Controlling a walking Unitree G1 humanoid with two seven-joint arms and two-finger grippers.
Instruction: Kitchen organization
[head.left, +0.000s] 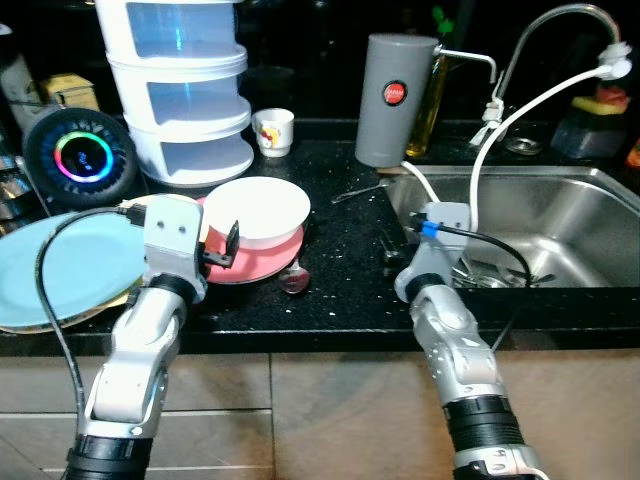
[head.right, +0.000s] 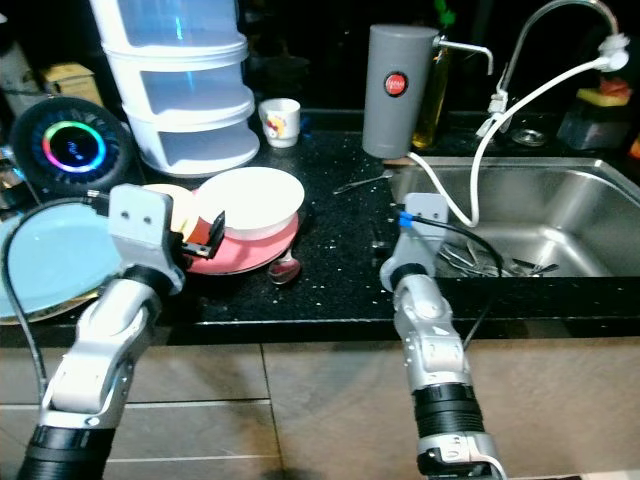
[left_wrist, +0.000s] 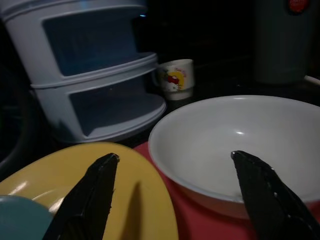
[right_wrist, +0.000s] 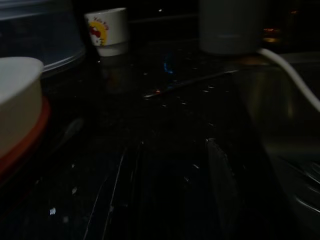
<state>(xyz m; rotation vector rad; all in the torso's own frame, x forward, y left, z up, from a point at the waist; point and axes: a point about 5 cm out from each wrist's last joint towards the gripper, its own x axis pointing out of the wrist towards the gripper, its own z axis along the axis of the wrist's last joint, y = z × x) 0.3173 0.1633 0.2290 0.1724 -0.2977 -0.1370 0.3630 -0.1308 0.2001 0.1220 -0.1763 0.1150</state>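
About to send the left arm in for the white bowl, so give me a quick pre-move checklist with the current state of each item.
1. Left gripper jaws open wide enough to straddle a rim: ok.
2. White bowl empty: ok, nothing shows inside it.
3. Bowl seating: sits on the pink plate, level; ok.
4. Yellow plate right under the left jaw, so it may get caught in the grasp: not ok.
5. Spoon lies on the counter beside the pink plate, apart from the bowl: ok.
6. Right gripper low over the dark counter near the sink, away from the bowl; its jaw state: cannot tell.
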